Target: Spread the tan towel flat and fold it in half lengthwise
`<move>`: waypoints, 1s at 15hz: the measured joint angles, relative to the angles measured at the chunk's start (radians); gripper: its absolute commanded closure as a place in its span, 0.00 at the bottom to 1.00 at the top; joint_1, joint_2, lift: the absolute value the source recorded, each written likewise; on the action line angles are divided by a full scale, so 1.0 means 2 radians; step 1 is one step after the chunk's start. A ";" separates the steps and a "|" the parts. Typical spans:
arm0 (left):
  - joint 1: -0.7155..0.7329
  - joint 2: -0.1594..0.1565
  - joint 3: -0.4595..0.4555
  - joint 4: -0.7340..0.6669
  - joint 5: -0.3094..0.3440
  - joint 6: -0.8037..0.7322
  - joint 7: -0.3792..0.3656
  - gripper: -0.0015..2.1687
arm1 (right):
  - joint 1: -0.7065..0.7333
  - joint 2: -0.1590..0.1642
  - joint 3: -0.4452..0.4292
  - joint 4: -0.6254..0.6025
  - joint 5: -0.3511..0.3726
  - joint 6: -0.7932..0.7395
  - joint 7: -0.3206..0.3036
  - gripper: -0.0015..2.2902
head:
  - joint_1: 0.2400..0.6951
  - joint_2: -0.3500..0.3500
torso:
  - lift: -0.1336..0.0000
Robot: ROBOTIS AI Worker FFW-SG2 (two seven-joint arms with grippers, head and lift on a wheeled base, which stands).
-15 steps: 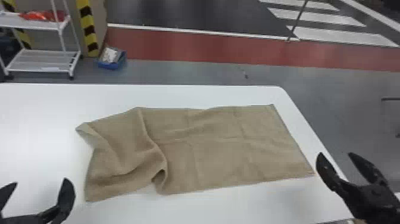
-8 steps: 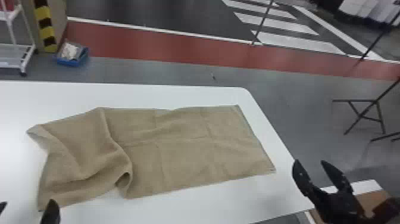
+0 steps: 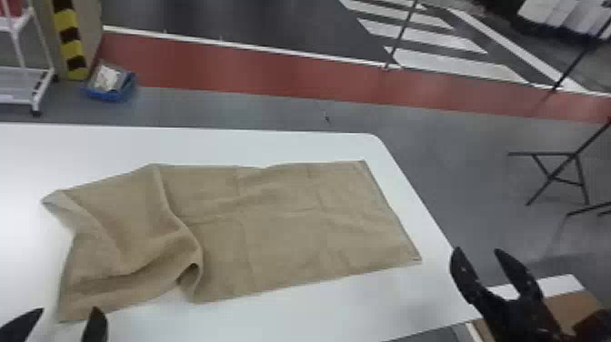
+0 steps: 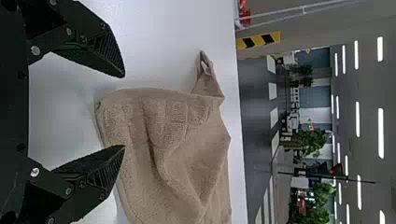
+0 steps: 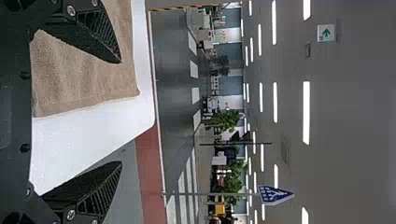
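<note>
OK, tan towel point(image 3: 282, 236) is on the white table point(image 3: 272, 148) in front of me, R part mostly flat w/ small creases, L part rumpled, w/ a raised ridge & a curled bit at the near edge. My L gripper point(image 3: 68, 312) is open, nothing btwn the fingers, by the towel's near L corner. My R gripper point(image 3: 478, 251) is open & empty too, at the table's R edge, apart from the towel.

Tan towel point(image 3: 282, 236), left end rumpled, on white table point(image 3: 272, 146); blue bin point(image 3: 107, 95) beyond
</note>
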State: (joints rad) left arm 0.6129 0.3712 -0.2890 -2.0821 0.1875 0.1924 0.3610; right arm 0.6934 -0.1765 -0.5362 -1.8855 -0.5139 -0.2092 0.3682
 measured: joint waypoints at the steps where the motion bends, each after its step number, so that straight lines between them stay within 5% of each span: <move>1: -0.004 0.000 -0.003 0.005 -0.004 0.000 0.001 0.20 | 0.000 0.000 -0.001 0.000 0.000 0.000 0.001 0.05 | 1.00 0.00 | 0.04; 7: -0.009 0.000 -0.003 0.003 -0.012 0.024 0.005 0.30 | 0.000 0.000 -0.006 0.002 -0.004 0.000 0.004 0.05 | 1.00 0.00 | 0.04; 11: -0.009 0.000 -0.002 -0.002 -0.012 0.042 0.005 0.47 | 0.000 0.000 -0.007 0.002 -0.007 -0.002 0.004 0.05 | 1.00 0.00 | 0.04; 15: -0.010 0.000 0.001 -0.008 -0.012 0.062 0.006 0.47 | -0.001 0.000 -0.009 0.002 -0.010 -0.005 0.004 0.05 | 1.00 0.00 | 0.04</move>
State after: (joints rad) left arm 0.5922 0.3714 -0.2872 -2.0989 0.1631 0.3167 0.3721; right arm 0.6914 -0.1764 -0.5538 -1.8821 -0.5344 -0.2189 0.3758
